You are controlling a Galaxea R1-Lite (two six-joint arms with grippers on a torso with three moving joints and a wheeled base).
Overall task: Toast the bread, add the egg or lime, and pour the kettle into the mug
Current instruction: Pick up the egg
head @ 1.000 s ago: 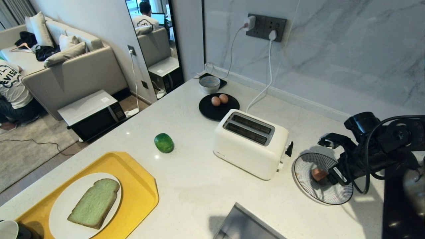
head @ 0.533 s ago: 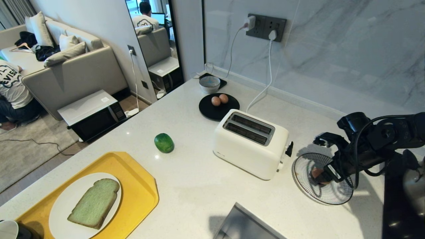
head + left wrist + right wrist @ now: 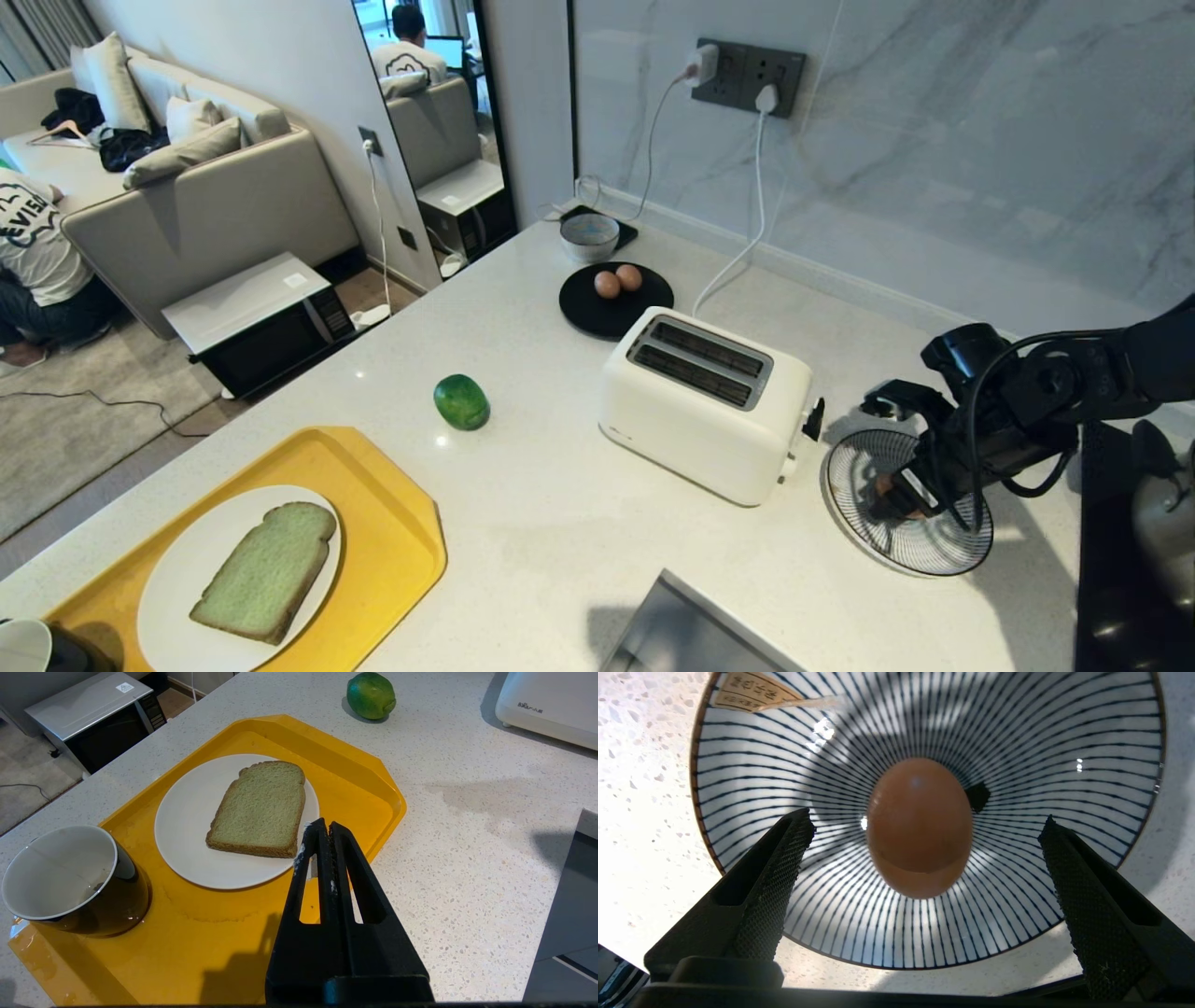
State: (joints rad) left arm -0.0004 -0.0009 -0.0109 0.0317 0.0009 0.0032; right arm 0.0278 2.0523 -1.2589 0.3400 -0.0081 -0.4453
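The right gripper (image 3: 924,858) hangs over the striped bowl (image 3: 1064,742) beside the toaster (image 3: 705,403), jaws wide apart either side of the egg (image 3: 920,826), which lies free in the bowl's centre; this reads as an approach to grasp it. Compared with a second ago, the arm has shifted toward the toaster. The left gripper (image 3: 322,835), jaws together, is parked above the yellow tray (image 3: 373,788) holding the bread (image 3: 259,807) on the bench (image 3: 560,523)

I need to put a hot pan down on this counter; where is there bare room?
Bare counter lies between the yellow tray and the toaster, below the lime. It is crowded right of the toaster: the striped bowl holds an egg under the open right gripper.
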